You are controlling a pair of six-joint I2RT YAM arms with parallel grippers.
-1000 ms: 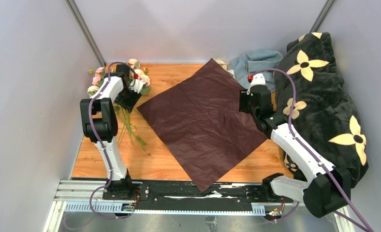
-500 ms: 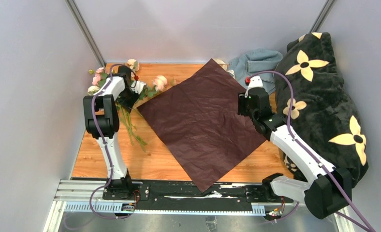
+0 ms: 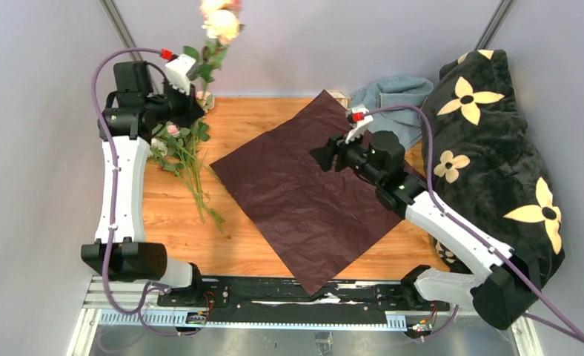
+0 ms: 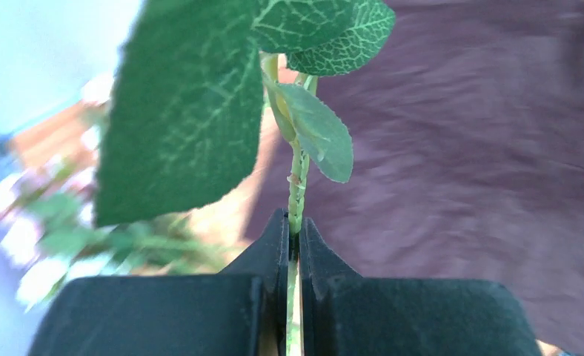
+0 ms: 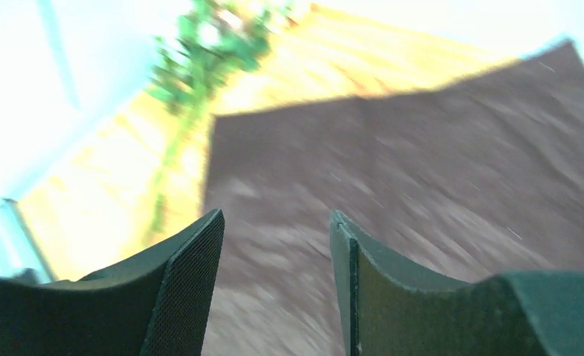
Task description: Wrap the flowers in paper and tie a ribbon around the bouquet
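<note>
Flowers [image 3: 181, 148]: bunch lies at the table's left side, just beside the paper; one stem [image 4: 296, 185] held up, pale rose on top
Paper [image 3: 311, 193]: dark red, crinkled, flat at table centre
Left gripper [image 4: 294, 236]: jaws clamped on the thin green stem, leaves just above
Right gripper [image 5: 274, 222]: jaws wide apart, empty, above the paper
Table [image 3: 163, 237]: wood
Cloth [image 3: 389, 93]: grey-blue, far edge, touching black blanket [image 3: 496, 163] with yellow flower print

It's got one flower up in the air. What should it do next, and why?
Probably pass the flower from the left gripper to the open right one, over the paper: the left jaws are shut on the stem, held high, and the paper lies flat with no flowers on it.
</note>
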